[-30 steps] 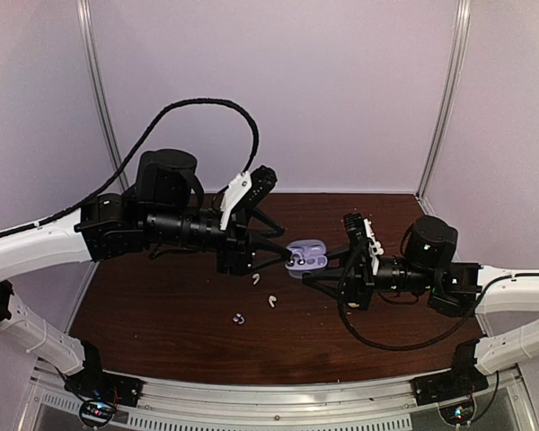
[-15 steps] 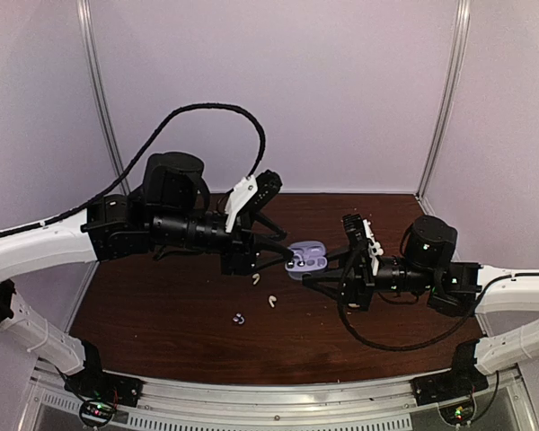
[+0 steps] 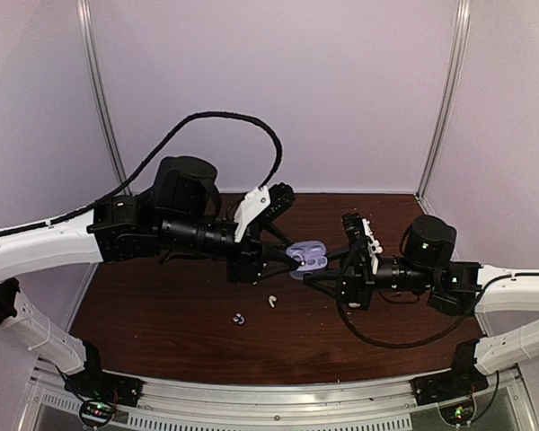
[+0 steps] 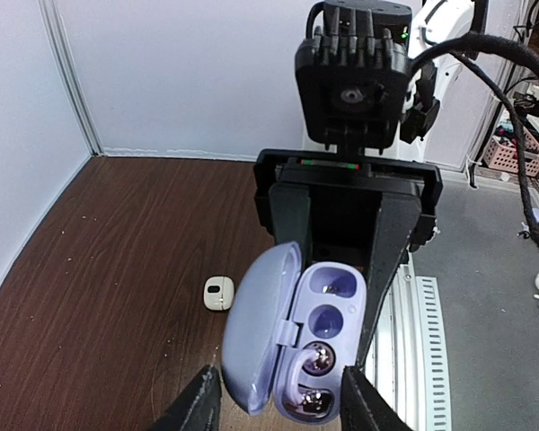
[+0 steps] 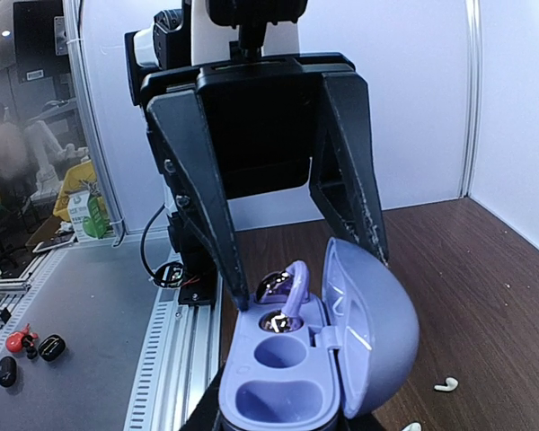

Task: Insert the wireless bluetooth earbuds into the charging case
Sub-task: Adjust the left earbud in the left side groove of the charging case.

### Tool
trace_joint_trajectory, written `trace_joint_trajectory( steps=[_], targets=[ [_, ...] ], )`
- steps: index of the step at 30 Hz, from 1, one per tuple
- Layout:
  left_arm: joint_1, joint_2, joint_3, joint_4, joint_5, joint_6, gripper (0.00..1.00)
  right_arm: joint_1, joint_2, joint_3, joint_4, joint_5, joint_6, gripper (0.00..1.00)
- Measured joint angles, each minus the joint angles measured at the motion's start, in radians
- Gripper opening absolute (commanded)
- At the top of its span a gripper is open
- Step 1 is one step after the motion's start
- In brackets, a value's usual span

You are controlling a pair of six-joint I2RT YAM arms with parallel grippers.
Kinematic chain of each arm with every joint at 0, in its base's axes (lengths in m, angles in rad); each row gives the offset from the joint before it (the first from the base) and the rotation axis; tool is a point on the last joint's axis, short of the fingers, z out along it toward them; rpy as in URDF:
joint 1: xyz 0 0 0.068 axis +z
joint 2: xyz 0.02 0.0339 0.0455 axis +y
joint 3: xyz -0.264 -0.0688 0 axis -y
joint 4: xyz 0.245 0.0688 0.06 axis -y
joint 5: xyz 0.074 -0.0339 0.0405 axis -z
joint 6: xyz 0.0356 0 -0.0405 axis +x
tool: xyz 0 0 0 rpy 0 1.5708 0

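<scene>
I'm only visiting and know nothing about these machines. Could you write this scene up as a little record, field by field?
object: purple charging case, lid open, held up above the table
right end effector: shut on the case
left end effector: half open, fingers either side of the case's far end
inside case: a shiny earbud at the left end effector's side; two wells look empty
loose on table: white earbud, purplish earbud

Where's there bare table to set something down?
The table is bare at the near left, between the left arm and front rail, and in the far right corner. Crowded mid-table: both arms meet at the case, loose earbuds just nearer.
</scene>
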Motion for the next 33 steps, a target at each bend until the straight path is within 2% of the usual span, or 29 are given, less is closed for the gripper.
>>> trace_joint_trajectory(
  steps=[7, 13, 16, 23, 33],
  targets=[
    [-0.001, 0.002, 0.0, -0.002, -0.013, 0.013, 0.46, -0.011, -0.001, 0.0, -0.003, -0.003, 0.018, 0.0],
    [0.0, -0.019, -0.006, -0.007, -0.034, 0.024, 0.52, -0.013, -0.001, 0.0, -0.001, -0.005, 0.019, 0.0],
    [0.0, -0.066, -0.02, -0.01, -0.069, 0.035, 0.53, -0.013, -0.001, 0.0, -0.003, -0.007, 0.014, 0.0],
    [0.0, -0.165, -0.011, -0.02, -0.05, 0.084, 0.38, -0.013, -0.001, 0.014, -0.057, -0.006, -0.013, 0.0],
    [-0.001, -0.072, 0.018, -0.105, 0.043, 0.1, 0.32, -0.013, 0.0, 0.079, -0.146, -0.006, -0.054, 0.0]
  ],
)
